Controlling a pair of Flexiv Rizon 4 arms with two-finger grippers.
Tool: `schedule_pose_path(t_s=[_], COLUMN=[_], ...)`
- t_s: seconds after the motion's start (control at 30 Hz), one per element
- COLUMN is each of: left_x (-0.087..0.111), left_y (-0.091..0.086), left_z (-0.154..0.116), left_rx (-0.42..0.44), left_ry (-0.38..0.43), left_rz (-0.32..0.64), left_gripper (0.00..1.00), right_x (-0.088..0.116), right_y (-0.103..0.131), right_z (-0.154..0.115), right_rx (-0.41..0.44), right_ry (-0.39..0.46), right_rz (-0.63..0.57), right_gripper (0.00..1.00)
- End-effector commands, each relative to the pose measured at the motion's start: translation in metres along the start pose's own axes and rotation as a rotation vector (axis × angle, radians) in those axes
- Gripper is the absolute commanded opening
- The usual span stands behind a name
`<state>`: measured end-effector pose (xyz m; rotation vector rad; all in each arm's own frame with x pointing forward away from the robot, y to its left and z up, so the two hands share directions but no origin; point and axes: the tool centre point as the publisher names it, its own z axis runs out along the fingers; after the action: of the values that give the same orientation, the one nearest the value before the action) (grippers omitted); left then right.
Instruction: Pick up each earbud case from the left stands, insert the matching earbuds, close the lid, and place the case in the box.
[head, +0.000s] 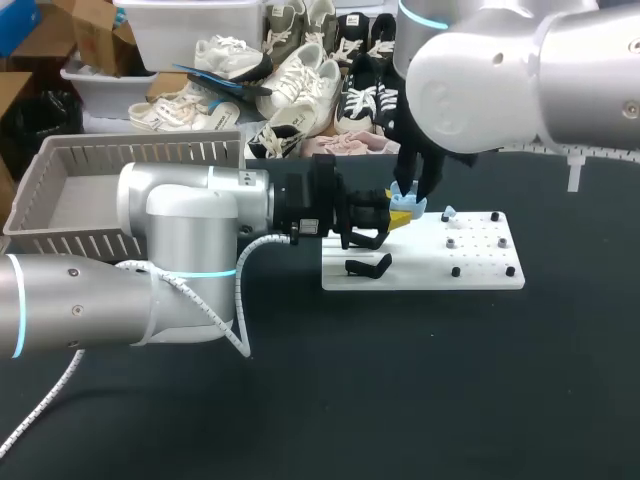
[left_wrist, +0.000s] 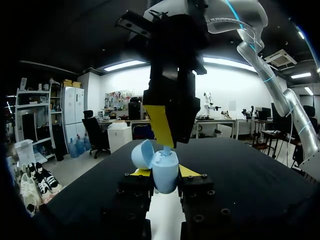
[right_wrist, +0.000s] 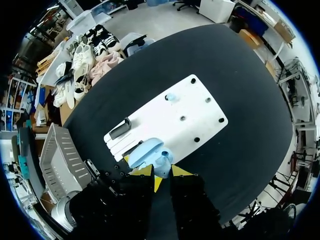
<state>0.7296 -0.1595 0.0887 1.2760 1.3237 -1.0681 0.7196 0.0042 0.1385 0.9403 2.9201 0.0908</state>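
1. Nearest, the left arm (head: 190, 215) is seen crossing from the left edge toward the middle of the dark table (head: 400, 380).
2. Grey basket (head: 140, 150) is noted behind that arm, at the table's left rear.
3. Left gripper (left_wrist: 164, 172) is clamped on a light-blue earbud case (right_wrist: 150, 152), one yellow tip on each side. The case is held above the white board's left end, lid open.
4. Right gripper (right_wrist: 161, 171) is hung directly over the case, fingers narrow, pinched on an earbud (left_wrist: 166, 149) at the case's mouth.
5. White board (head: 480, 275) is laid right of centre. A black stand (head: 368, 266) is seen on its left part and a second earbud (head: 449, 213) near its rear edge.
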Motion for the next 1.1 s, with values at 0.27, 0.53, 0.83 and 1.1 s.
schedule_pose_path(t_s=[0.27,0.53,0.83,1.1], left_x=[0.0002,0.0002,0.0002,0.0002], left_y=[-0.0012,-0.0012,-0.0012,-0.0012], left_z=[-0.0005,-0.0005,-0.0005,-0.0005], left_rx=[-0.004,-0.004,-0.004,-0.004], left_ry=[-0.002,-0.002,-0.002,-0.002], left_rz=[0.002,0.002,0.002,0.002], left_gripper=[0.0,0.0,0.0,0.0], right_x=[-0.0018,-0.0053,-0.0052,-0.0051], right_y=[-0.001,-0.0028,0.0014,0.0021], right_z=[-0.0015,-0.0022,0.0005,0.0052], right_rx=[0.0,-0.002,-0.005,-0.003], right_ry=[-0.004,-0.007,0.001,0.011], right_rz=[0.005,0.014,0.009,0.009], right_gripper=[0.0,0.0,0.0,0.0])
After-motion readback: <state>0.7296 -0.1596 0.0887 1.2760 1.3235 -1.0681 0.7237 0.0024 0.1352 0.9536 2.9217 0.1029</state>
